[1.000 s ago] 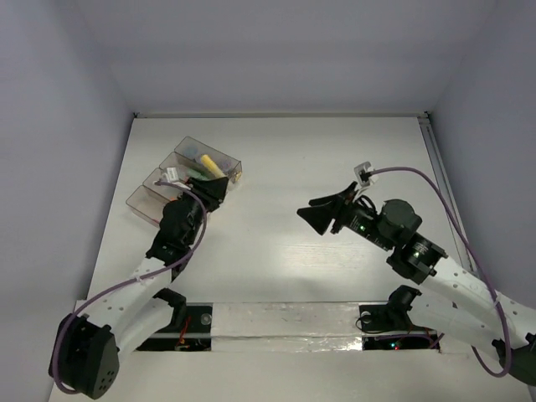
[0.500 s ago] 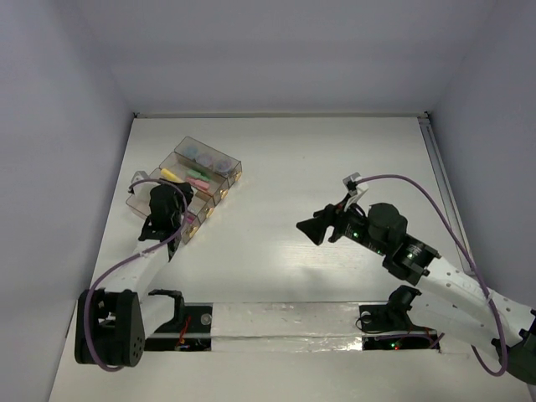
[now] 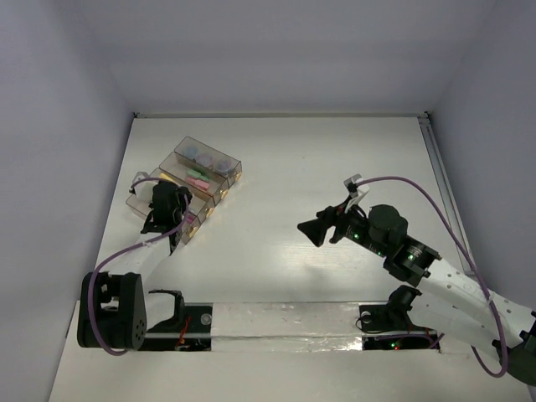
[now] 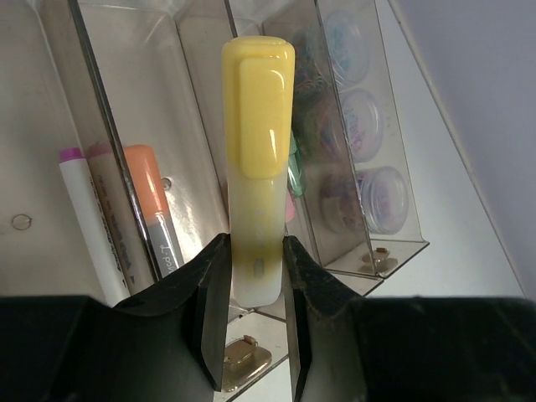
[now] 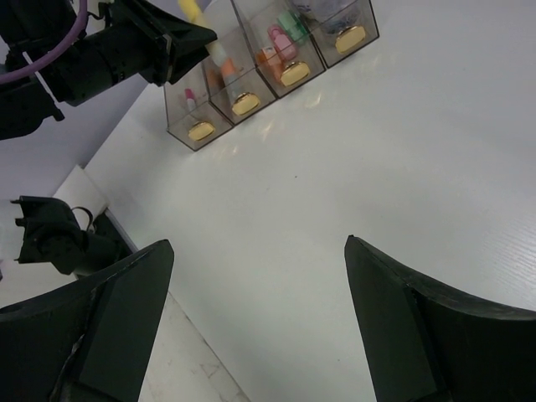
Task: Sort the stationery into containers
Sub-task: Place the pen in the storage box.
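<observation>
Yellow stick, stubby, with a clipped cap: the left end effector is gripping it by its pale lower end, both black jaws pressing its sides, cap pointing away from the wrist. It is hanging above the row of four clear smoky boxes at the left rear of the white desk. From the wrist view it is lining up roughly with a wall between two middle boxes; which box lies beneath it cannot be told.

Box contents, wrist view:
- blue-grey discs are lying in a line in the box farthest right;
- an orange stick and a white pen with a magenta tip are lying in two neighbouring boxes, a wall between them, to the left of the held stick;
- pink and green sticks are showing in the box next to the discs, seen from overhead.

The right end effector is hovering over bare desk, well apart from the boxes, jaws spread wide and gripping nothing.
</observation>
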You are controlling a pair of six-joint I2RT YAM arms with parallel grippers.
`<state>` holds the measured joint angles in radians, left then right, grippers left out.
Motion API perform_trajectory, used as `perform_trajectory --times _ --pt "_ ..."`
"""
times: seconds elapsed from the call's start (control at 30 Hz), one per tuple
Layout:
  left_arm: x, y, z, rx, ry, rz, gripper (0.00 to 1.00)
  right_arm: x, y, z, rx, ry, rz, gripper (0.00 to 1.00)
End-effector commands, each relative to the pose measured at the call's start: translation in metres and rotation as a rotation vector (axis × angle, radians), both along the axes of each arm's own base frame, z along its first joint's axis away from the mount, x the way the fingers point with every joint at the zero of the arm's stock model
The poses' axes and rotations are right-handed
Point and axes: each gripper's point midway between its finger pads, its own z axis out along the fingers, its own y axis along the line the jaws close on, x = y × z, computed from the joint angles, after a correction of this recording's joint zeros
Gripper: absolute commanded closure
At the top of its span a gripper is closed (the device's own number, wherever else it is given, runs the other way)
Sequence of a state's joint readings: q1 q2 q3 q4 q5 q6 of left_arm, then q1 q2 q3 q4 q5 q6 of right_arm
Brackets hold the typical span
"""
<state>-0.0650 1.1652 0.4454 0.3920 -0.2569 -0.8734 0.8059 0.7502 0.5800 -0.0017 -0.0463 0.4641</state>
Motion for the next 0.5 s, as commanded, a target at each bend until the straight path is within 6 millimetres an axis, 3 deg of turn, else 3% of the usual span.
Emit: perform_trajectory --times 0.0,0.13,0.2,0.33,0.47 --pt "0.006 0.008 0.014 0.005 -0.038 0.041 1.0 0.003 -0.003 0.005 -0.003 -0.035 -0.015 0.1" --pt "0.001 0.011 0.01 0.007 -0.021 0.062 1.0 0.002 -0.003 0.008 0.007 -0.038 -0.016 0.1" --pt "0.001 0.011 0.009 0.004 -0.022 0.062 0.93 0.001 -0.004 0.013 0.017 -0.047 -0.015 0.1" --pt "0.001 0.01 0.011 -0.003 -0.035 0.059 0.6 0.001 -0.007 0.02 0.03 -0.061 -0.024 0.1" --pt "0.001 0.01 0.024 0.004 -0.073 0.053 0.36 0.001 -0.008 0.024 0.037 -0.067 -0.033 0.09"
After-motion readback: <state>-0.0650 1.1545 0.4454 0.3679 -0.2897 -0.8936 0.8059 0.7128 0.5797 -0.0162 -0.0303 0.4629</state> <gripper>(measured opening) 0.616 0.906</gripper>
